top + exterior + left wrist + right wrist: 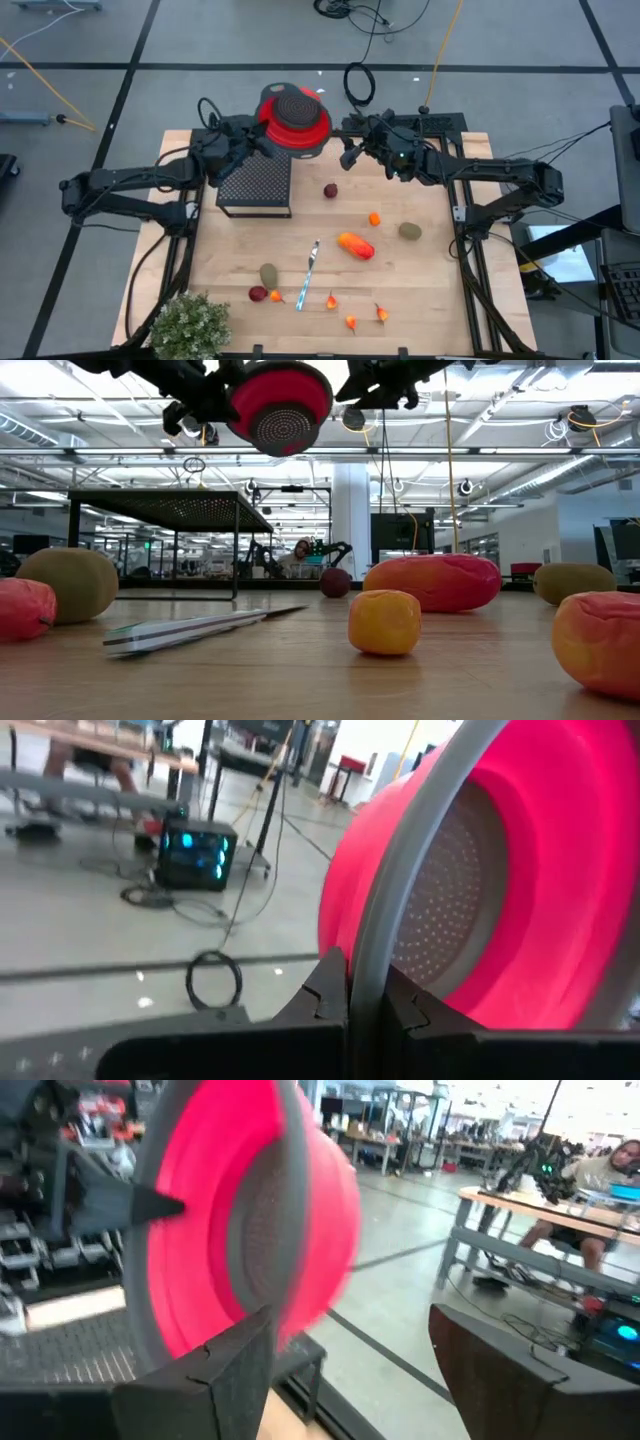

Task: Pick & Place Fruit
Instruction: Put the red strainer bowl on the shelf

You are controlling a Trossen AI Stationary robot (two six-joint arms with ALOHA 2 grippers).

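A red strainer bowl (295, 118) with a grey rim and a perforated middle hangs high over the table's far side, above the far edge of a black mesh stand (255, 185). My left gripper (365, 1010) is shut on its rim. My right gripper (350, 1370) stands open at the bowl's right side, level with it; I see nothing between its fingers. The fruit lies on the wooden table: a dark-red ball (330, 190), an orange ball (374, 218), an elongated orange-red piece (356, 245), two olive ovals (410, 231) (268, 275), another dark-red ball (258, 293) and small orange bits (350, 322). My left gripper pinches the bowl's grey rim (372, 945) on the bowl's left side, one finger (410, 1010) inside the bowl and one (325, 995) outside. The fingers come level from the table's left. The bowl is lifted clear of the table and the stand, tilted, its perforated bottom (280, 425) showing from the low view.
A knife (309, 272) lies among the fruit near the table's middle. A bushy grey-green plant (190, 325) stands at the near left corner. The black mesh stand occupies the far left part of the table. Black frame rails (470, 260) run along both sides.
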